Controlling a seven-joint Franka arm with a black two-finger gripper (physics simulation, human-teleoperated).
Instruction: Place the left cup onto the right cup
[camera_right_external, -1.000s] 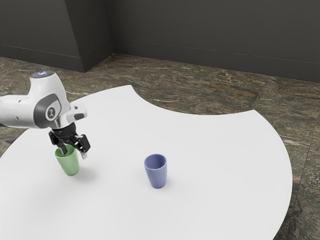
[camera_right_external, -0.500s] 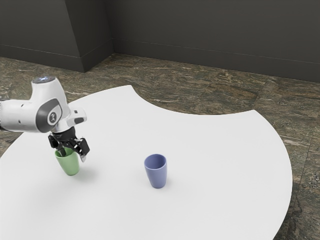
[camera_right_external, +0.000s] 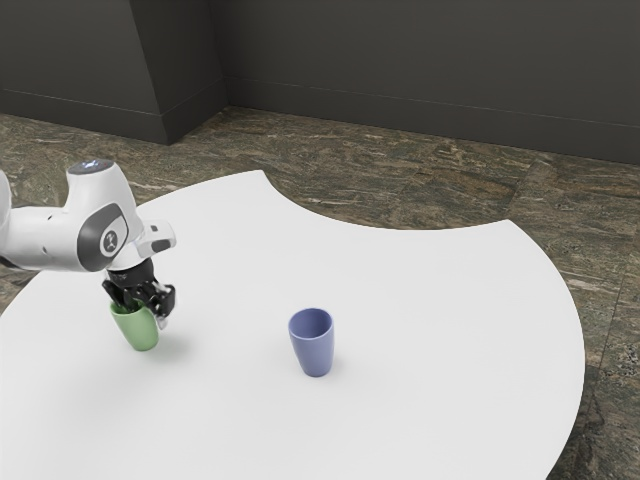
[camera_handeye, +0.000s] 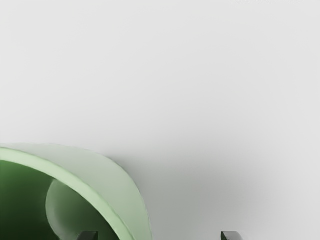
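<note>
Dark wall (camera_right_external: 400, 60) at the back, brown marbled floor (camera_right_external: 400, 170) below it. In front of these we see a white round table (camera_right_external: 450, 330) with a curved notch cut from its far edge.

The arm (camera_right_external: 60, 235), white with grey joints, comes in from the exterior view's left and bends down over the table's left part.

Two cups stand on the table, well apart, both mouth up. The green cup (camera_right_external: 136, 328) is at the exterior view's left, directly under the hand, with its shadow tight against its base. The blue cup (camera_right_external: 311, 342) stands alone near the table's middle, to the exterior view's right of the green one. Nothing touches it.

The black gripper (camera_right_external: 142, 303) is low over the green cup's rim, on the side facing the blue cup.

In the wrist view the green cup's rim and inner wall curve close below the hand, with bare white table beyond. Two dark fingertips (camera_handeye: 88, 235) show there. One is inside the cup's mouth, the other outside over the table. The cup wall passes between them. We read the fingers as spread, straddling the wall, with a clear gap on the outer side. No pinch on the cup.
</note>
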